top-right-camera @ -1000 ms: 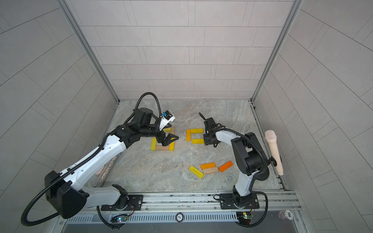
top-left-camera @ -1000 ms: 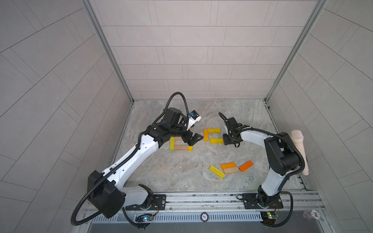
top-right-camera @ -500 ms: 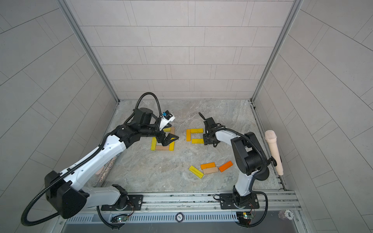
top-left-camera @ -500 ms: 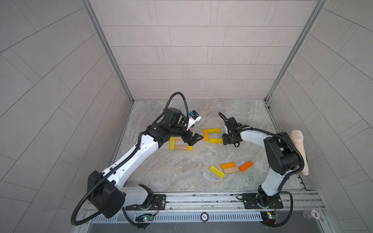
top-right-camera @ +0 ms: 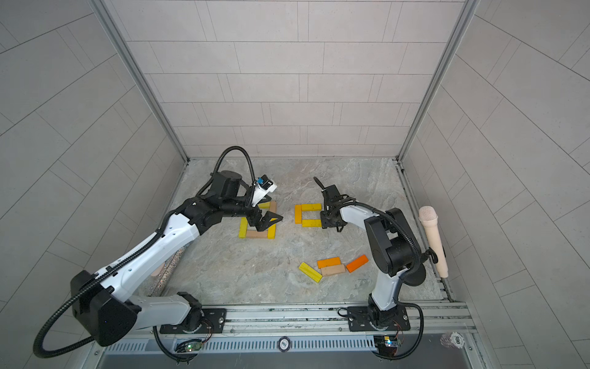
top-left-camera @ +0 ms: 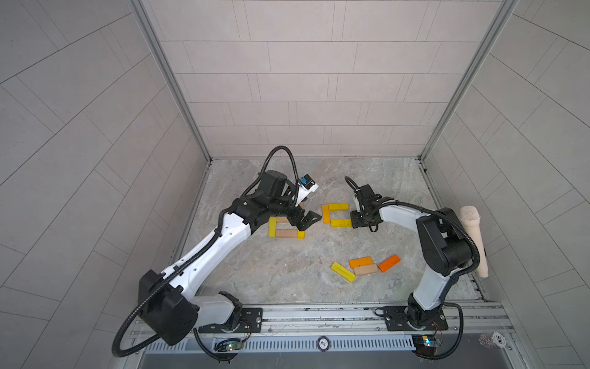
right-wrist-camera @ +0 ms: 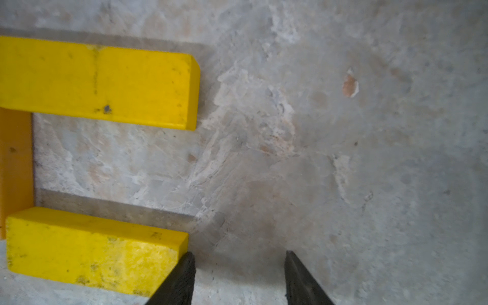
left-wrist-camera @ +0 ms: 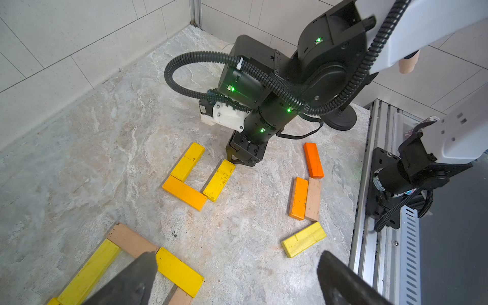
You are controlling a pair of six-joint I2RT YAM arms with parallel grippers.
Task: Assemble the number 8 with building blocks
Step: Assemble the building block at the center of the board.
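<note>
My left gripper (left-wrist-camera: 236, 257) gapes empty over the yellow-and-tan wooden-bar loop (left-wrist-camera: 132, 239); my right gripper (right-wrist-camera: 239, 277), part-open and empty, sits beside the near flat yellow wooden bar (right-wrist-camera: 92, 248).

My right pincer (right-wrist-camera: 237, 264), jaw spacing: the jaws have opened a little wider than they were a second ago. They now stand apart over bare tabletop (right-wrist-camera: 356, 158), with nothing between them. One fingertip (right-wrist-camera: 182, 274) stands just beside the right end of the near yellow bar (right-wrist-camera: 92, 250). Whether it touches the bar cannot be told. In both top views the widening is too slight to make out. It shows only in the right wrist view.
</note>
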